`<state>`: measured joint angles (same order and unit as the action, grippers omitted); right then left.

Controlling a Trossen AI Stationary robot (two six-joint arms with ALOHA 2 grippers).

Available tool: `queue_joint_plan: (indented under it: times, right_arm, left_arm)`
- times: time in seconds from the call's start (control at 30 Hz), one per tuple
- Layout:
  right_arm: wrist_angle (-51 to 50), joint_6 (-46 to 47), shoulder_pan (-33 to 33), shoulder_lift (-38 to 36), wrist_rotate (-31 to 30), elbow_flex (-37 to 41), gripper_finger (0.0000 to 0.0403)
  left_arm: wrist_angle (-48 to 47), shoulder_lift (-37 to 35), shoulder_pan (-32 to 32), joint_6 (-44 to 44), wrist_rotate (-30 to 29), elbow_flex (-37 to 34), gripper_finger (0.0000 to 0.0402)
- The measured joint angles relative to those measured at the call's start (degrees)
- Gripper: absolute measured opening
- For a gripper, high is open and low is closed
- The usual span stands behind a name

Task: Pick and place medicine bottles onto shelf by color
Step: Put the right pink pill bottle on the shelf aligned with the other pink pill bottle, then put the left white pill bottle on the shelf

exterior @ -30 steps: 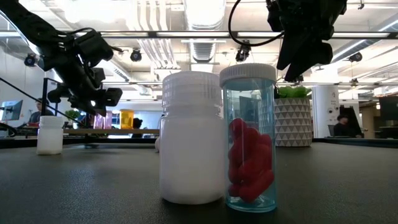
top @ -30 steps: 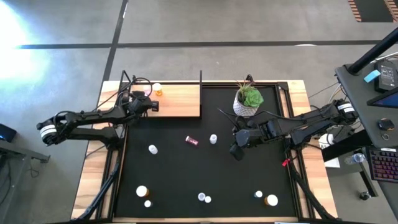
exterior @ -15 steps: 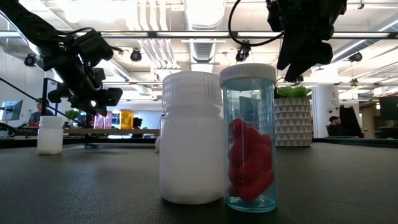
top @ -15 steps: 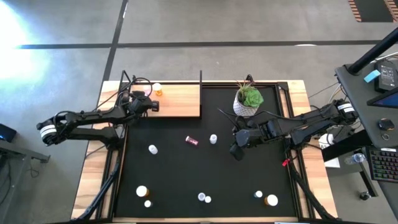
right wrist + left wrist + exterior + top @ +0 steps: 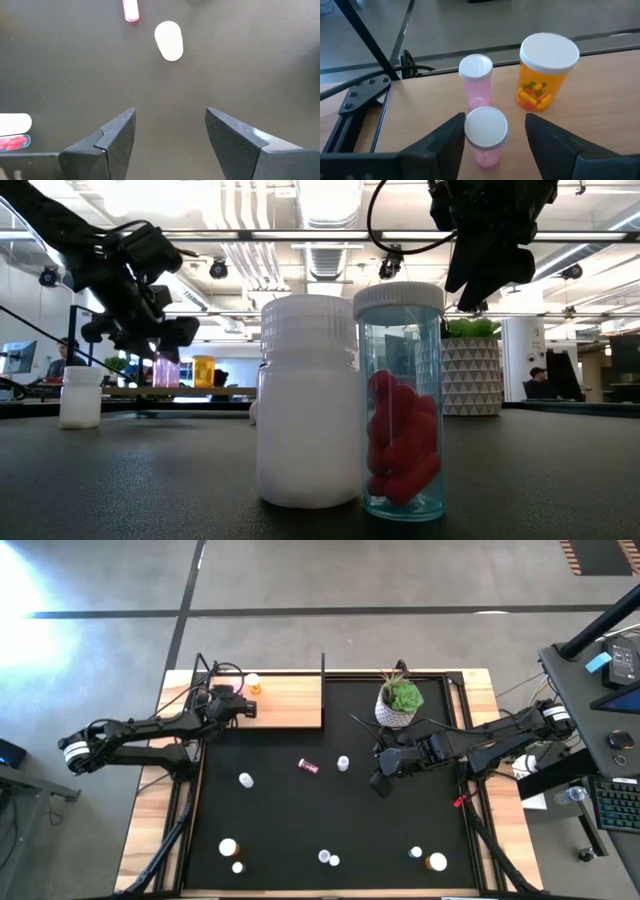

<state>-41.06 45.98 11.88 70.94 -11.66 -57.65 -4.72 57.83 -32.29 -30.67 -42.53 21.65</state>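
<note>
The left gripper [image 5: 492, 145] is hovering over the light wooden shelf board [image 5: 290, 705] at the tabletop's far left corner, its fingers spread to either side of a small pink bottle with a white cap [image 5: 485, 135]. That bottle is standing upright on the wood, long axis vertical, and the fingers are sitting apart from its sides rather than pressing on it. Just beyond it a second pink white-capped bottle [image 5: 476, 80] is standing upright too, and beside that an orange white-capped bottle with pills inside [image 5: 545, 72], also upright.

The right gripper [image 5: 170, 137] is hanging above the black mat [image 5: 290, 820] near the white-potted green plant [image 5: 398, 700], its fingers standing wide with nothing between them. Below it, a white bottle [image 5: 169, 40] is standing on end, and a pink bottle [image 5: 130, 10] is lying on its side, long axis flat along the mat.

At the mat's near edge, a white ribbed-cap bottle [image 5: 308, 400] and a clear pale-blue bottle holding red capsules [image 5: 402, 405] are standing upright side by side, touching.
</note>
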Motion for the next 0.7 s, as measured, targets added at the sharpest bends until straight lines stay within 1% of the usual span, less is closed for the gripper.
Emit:
queue_joint_plan:
  times: [0.13,0.47,0.7]
  right_arm:
    - [0.0,0.01,-0.02,0.0,0.0,0.0,0.0228]
    - [0.0,0.05,-0.01,0.0,-0.02,0.0,0.0228]
    - [0.0,0.01,-0.01,-0.01,-0.02,0.0,0.0228]
  left_arm:
    - [-0.1,-0.06,0.0,0.95,-0.01,0.3,0.0192]
    - [0.21,-1.85,0.0,10.36,-1.74,2.7,0.0193]
    - [1.21,-2.02,0.09,16.14,-1.89,4.95,0.0193]
